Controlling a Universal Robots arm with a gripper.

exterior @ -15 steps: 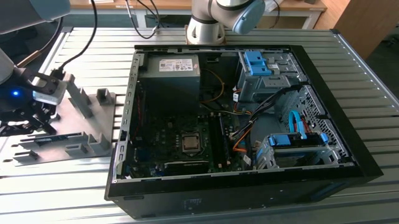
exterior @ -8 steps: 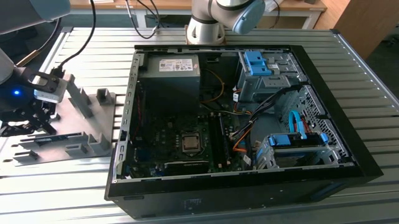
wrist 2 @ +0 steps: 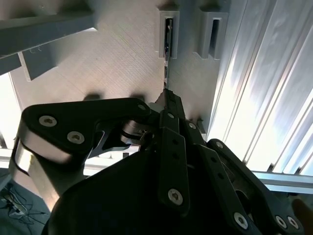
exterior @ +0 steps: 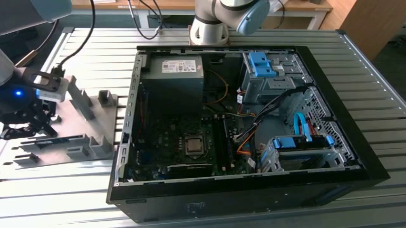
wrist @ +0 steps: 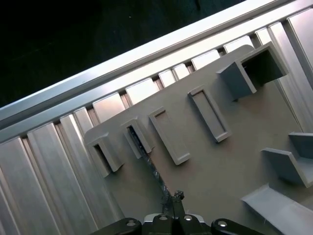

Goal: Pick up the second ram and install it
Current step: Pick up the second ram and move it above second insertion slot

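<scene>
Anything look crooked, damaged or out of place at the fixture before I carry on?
Nothing stands out. The thin dark memory stick stands on edge in its slot of the grey plastic fixture plate, straight in line with the hand closed on its end. No tilt or damage is visible in either wrist view.

My arm's base [exterior: 210, 21] is a fat silver-grey tube at the top middle of the exterior view. It has a round light-blue cap [exterior: 254, 16] on one side. Another blue-grey joint [exterior: 39, 8] sits in that view's upper left corner, with a black cable [exterior: 93, 19] hanging beside it. Lower down, at the exterior view's left, are a small pale box [exterior: 52, 89], a tiny blue light [exterior: 18, 93] and my black gripper [exterior: 28, 124]. In the second wrist view I see the gripper's flat black bars [wrist 2: 172, 152], round silver screws [wrist 2: 175, 197] and a shiny metal band [wrist 2: 29, 156].
</scene>
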